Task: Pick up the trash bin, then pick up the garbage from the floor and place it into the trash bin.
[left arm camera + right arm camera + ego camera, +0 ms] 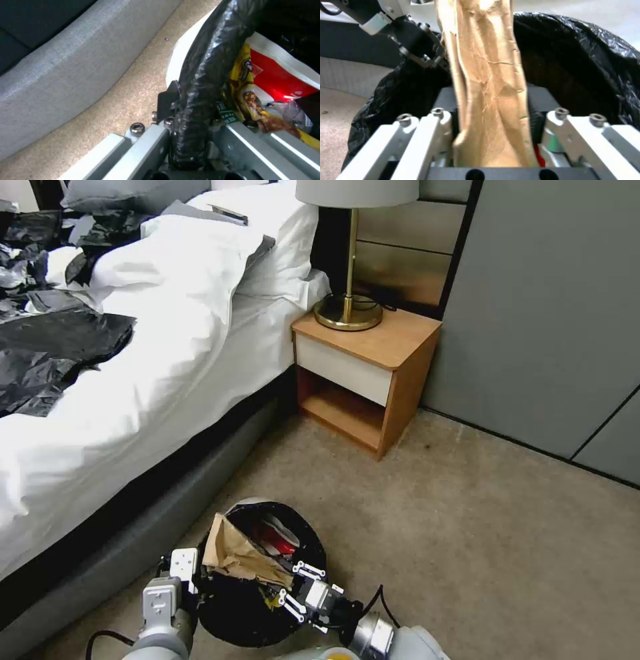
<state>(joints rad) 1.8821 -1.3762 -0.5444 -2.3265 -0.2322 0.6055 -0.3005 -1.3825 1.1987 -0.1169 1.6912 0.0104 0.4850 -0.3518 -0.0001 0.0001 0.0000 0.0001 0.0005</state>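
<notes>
The trash bin stands on the carpet beside the bed, a black bag wrapped over its rim. My left gripper is shut on that bag-wrapped rim, with the white bin wall just outside it. A crumpled brown paper bag lies across the bin's mouth, and my right gripper is partly open around its end. Inside the bin lie a red-white packet and a shiny yellow wrapper. From the right wrist, the left gripper is visible on the far rim.
The bed with its grey base runs along the left, black plastic sheets on top. A wooden nightstand with a brass lamp stands ahead, against a grey wall. Open carpet lies to the right.
</notes>
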